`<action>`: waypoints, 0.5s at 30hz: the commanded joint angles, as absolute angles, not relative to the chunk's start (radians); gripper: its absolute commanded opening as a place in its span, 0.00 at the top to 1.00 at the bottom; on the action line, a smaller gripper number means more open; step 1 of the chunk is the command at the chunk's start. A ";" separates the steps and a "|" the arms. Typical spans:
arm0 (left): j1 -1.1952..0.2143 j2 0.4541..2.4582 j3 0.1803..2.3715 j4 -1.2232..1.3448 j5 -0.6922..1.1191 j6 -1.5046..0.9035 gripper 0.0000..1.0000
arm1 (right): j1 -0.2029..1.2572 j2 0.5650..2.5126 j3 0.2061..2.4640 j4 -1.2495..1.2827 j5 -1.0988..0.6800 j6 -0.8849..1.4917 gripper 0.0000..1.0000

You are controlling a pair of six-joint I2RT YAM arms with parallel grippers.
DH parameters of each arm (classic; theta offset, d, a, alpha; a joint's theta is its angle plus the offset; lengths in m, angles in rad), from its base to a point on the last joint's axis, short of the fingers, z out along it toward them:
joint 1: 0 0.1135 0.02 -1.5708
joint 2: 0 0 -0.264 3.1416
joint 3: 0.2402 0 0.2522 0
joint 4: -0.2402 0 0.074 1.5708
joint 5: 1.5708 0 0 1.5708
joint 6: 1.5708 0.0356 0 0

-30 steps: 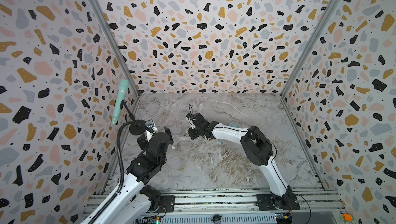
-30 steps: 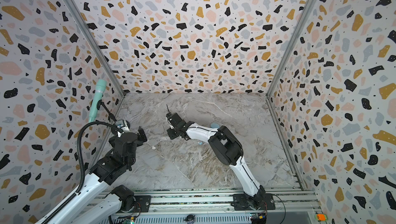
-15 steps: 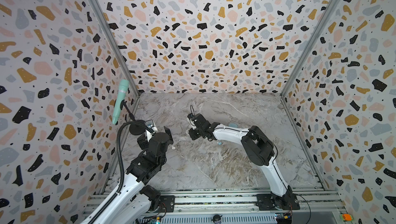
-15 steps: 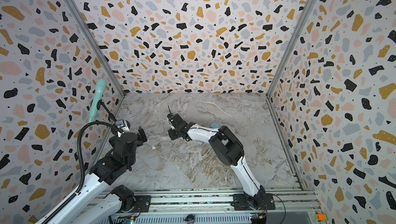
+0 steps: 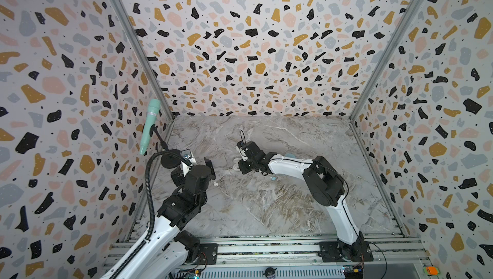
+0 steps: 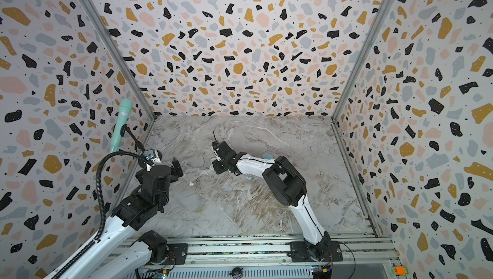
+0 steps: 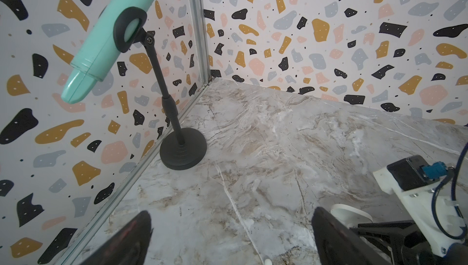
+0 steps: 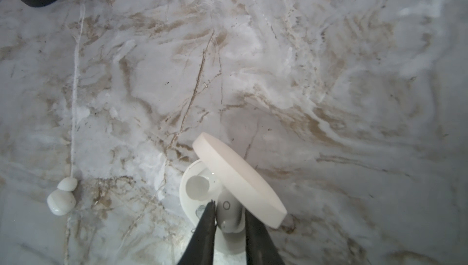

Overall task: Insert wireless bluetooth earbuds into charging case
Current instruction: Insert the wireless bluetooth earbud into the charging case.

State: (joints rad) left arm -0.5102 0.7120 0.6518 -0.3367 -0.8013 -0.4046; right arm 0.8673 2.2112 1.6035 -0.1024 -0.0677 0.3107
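Nearest the robot's base, the left gripper point(image 7: 231, 223) hovers over the marble table point(image 7: 278, 137) with its fingers spread wide. Just beyond it a loose white earbud point(image 5: 214, 183) lies on the table, well apart from any case. A little farther right a light blue earbud point(image 5: 273, 178) lies beside the right arm; it is too small to tell whether one bud or two.

Farther on, the right gripper point(image 8: 229, 206) reaches down into the white charging case point(image 8: 183, 195), whose lid point(image 8: 238, 180) stands tilted up. A white earbud point(image 8: 229, 219) sits in one socket between the two fingers, which stand close on either side of it. Whether they pinch it or only flank it cannot be told. The second socket point(image 8: 197, 187) lies next to it.

Behind the right arm a light blue case point(image 5: 289, 155) is partly hidden. By the left wall a mint microphone point(image 7: 109, 30) rests on a black stand point(image 7: 183, 149).
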 commanded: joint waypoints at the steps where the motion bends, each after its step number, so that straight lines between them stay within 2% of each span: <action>1: -0.502 0.706 0.646 -0.318 -0.807 -0.393 0.00 | 0.864 2.143 1.600 -0.116 -0.061 0.301 0.76; 9: -0.501 0.707 0.647 -0.315 -0.804 -0.393 0.00 | 0.865 2.129 1.594 -0.117 -0.062 0.302 0.76; 15: -0.500 0.706 0.646 -0.317 -0.804 -0.393 0.00 | 0.871 2.098 1.597 -0.127 -0.069 0.305 0.71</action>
